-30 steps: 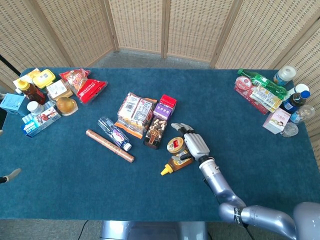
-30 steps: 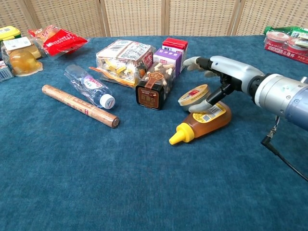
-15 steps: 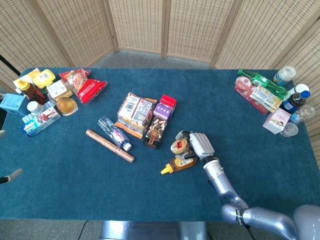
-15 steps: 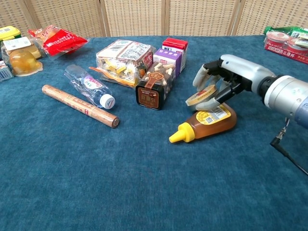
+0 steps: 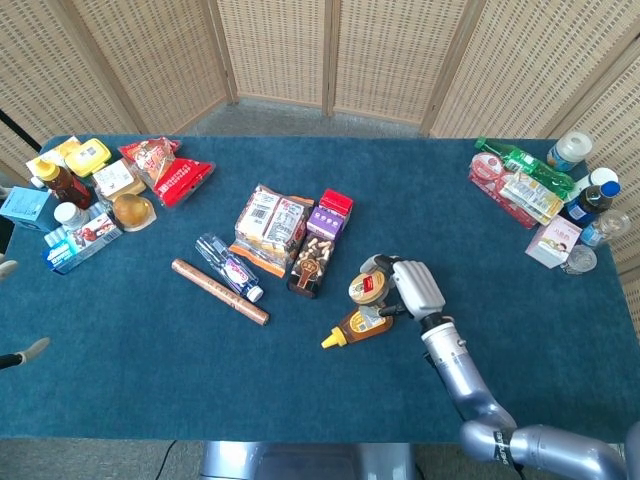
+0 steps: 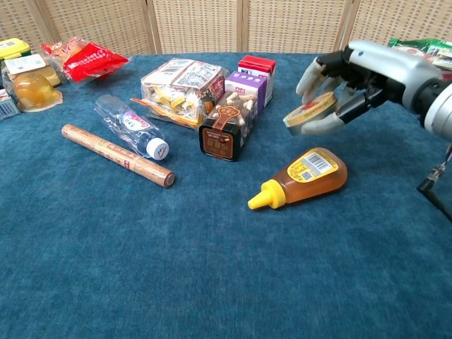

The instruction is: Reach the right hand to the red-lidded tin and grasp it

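My right hand (image 6: 346, 81) grips the small round red-lidded tin (image 6: 309, 111) and holds it in the air, tilted, above the blue table. In the head view the tin (image 5: 367, 287) sits in the right hand (image 5: 410, 288) just above the honey bottle (image 5: 358, 325). That amber honey bottle (image 6: 305, 175) with a yellow cap lies on its side below the tin, apart from it. Only two fingers of my left hand (image 5: 20, 353) show at the far left edge of the head view.
Left of the hand lie a dark snack box (image 6: 224, 131), a purple carton (image 6: 245, 88), a red carton (image 6: 257, 68) and a clear snack pack (image 6: 182, 82). A water bottle (image 6: 131, 126) and a brown tube (image 6: 116, 155) lie further left. Groceries crowd both far corners.
The right hand closed around the tin and lifted it off the honey bottle, up and to the right. The honey bottle stayed on the table.
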Robot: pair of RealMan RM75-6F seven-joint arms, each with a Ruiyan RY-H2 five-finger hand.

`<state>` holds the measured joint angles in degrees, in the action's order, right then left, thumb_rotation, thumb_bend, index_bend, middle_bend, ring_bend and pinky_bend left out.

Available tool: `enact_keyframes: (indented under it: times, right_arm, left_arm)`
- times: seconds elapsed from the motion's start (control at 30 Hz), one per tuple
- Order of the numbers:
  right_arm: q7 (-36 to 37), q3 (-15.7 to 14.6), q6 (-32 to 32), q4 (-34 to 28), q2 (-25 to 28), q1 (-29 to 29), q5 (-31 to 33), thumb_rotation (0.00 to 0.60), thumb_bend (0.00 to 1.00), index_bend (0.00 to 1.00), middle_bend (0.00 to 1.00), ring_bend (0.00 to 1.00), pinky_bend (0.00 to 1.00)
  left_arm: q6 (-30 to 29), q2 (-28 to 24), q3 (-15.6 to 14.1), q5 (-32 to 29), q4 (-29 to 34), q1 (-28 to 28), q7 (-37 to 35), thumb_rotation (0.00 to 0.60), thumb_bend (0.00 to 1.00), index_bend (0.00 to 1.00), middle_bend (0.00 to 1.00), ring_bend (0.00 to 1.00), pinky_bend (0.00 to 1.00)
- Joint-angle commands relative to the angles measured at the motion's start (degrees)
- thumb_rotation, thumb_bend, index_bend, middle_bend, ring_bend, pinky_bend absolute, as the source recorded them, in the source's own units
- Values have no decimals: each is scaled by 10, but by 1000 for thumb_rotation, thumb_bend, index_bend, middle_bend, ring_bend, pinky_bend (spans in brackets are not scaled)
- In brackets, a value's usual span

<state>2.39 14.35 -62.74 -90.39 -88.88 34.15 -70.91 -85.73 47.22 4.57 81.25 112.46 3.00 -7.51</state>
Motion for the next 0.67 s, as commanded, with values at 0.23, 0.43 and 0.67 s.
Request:
enact_keyframes:
  times: [0.23, 0.43, 0.67]
  right_arm:
    - [-54, 26, -40, -116, 58, -5, -16, 600, 0, 390, 521, 448, 537]
    - [-91, 37, -55, -173, 75, 0, -17, 600, 0, 390, 521, 448, 537]
    - [-123, 38, -63, -208, 79, 8, -20, 600, 0, 391, 520, 448, 537]
  left_arm:
    - [2, -1, -2, 5, 0, 1, -5, 600, 20, 111, 0, 0, 98]
    - [3, -1, -2, 7, 0, 1, -6, 600, 19, 111, 0, 0, 98]
    - [4, 0, -2, 7, 0, 2, -4, 600, 21, 110, 0, 0, 98]
